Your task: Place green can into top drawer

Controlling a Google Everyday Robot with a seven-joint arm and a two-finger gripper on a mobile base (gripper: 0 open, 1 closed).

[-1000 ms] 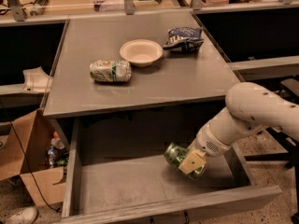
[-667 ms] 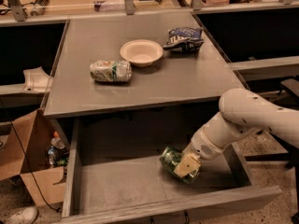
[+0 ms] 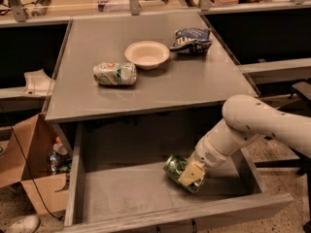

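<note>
Gripper clamped on can; can tilted, axis up-left, low over drawer floor, rt side.

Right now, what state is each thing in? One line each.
hand: shut on the green can, down in the top drawer, right half
green can: tilted, held low inside the drawer
top drawer: pulled open
pale can: lying on its side on the tabletop
bowl: upright, empty
snack bag: crumpled, lying on the tabletop
</note>
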